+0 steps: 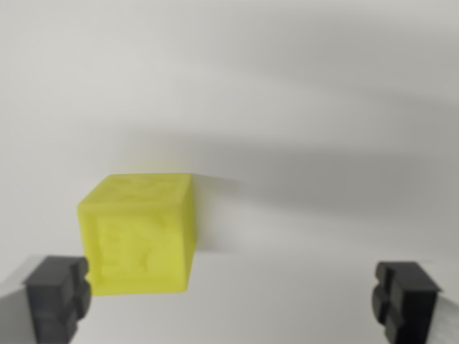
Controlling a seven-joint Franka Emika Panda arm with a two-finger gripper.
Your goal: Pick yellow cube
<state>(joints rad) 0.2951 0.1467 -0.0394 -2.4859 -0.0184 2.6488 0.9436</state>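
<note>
At the wrist view's left, one dark finger (57, 295) of the hand (229, 297) sits just beside the yellow cube (140, 233), which rests on the white desk (323, 107); the hand is spread wide, holding nothing

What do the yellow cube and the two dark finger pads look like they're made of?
The yellow cube looks like slightly translucent plastic, matte, with faint raised relief on its faces; possibly 3D printed. The tool's pads look like dark, matte, moulded plastic or rubber with blocky notches. Blur leaves both uncertain.
</note>
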